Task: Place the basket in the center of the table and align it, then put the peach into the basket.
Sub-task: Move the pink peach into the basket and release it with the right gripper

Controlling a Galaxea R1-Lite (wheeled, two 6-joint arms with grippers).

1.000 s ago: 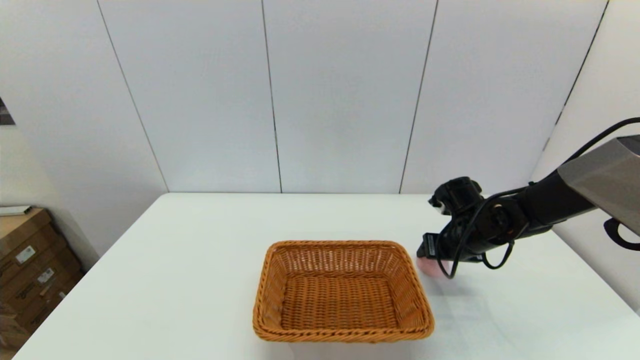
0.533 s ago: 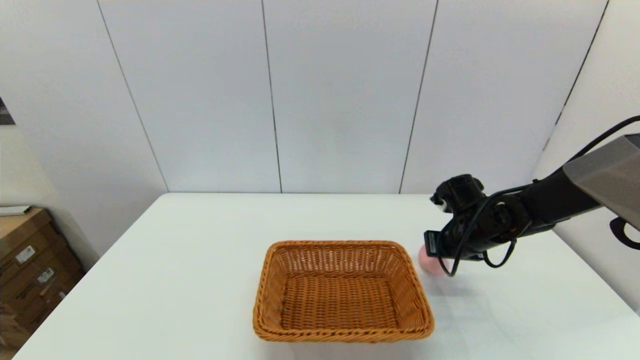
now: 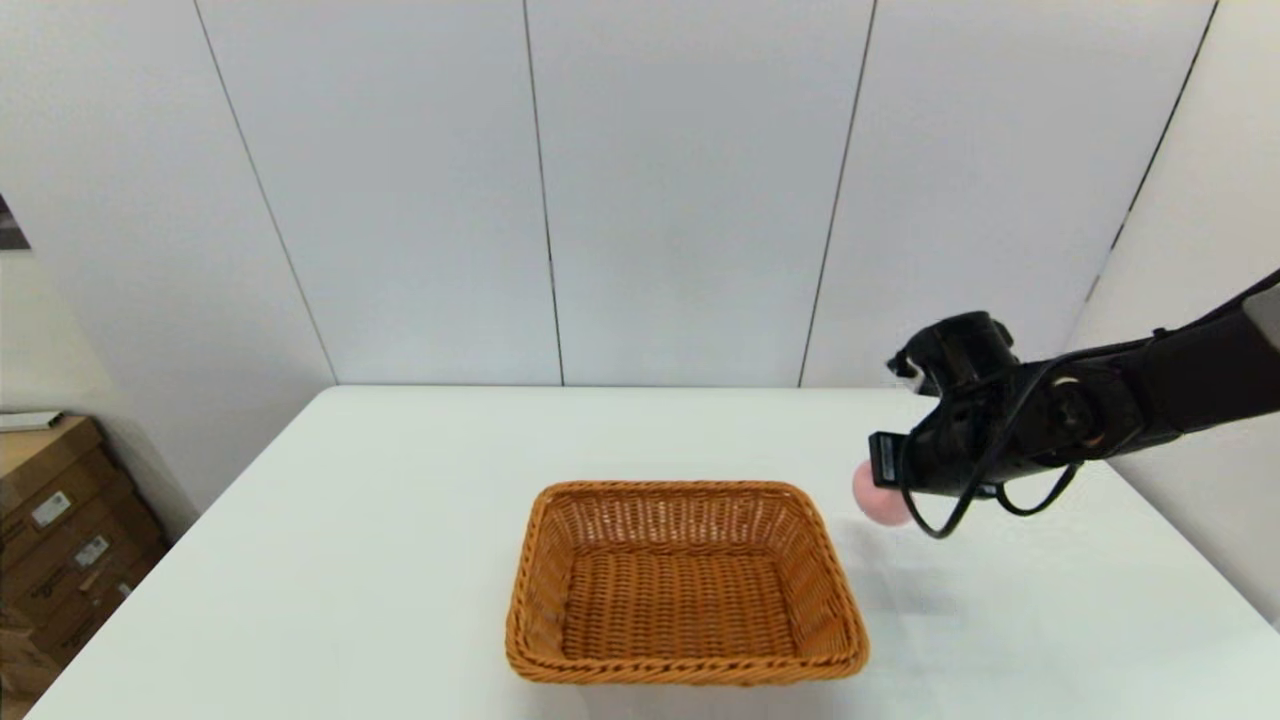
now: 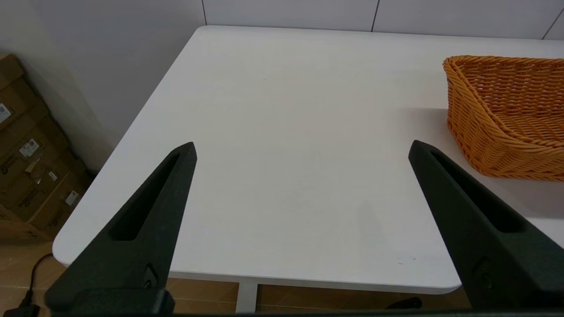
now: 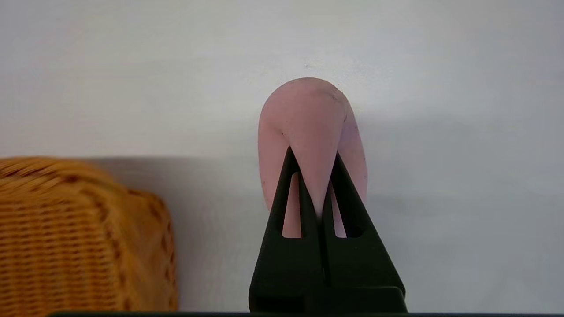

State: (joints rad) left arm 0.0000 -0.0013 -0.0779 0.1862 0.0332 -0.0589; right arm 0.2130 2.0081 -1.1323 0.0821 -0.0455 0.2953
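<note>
White wall panels backed the surface (image 3: pixel 400 520). The right gripper (image 3: pixel 878 478) had its fingers (image 5: pixel 339 185) pinched on the peach (image 3: pixel 878 496), which bulged beyond the tips, clear of the surface. The basket (image 3: pixel 684 580) lay to the fingers' left and lower. A second earlier the peach was lower. The left gripper (image 4: pixel 302 149), fingers spread, idled.

Stacked brown cardboard boxes (image 3: pixel 55 530) with small white labels stand on a wood-toned floor (image 4: pixel 26 281) against a white panelled wall (image 3: pixel 680 190); a black cable (image 4: pixel 31 290), possibly a power lead, lies nearby.
</note>
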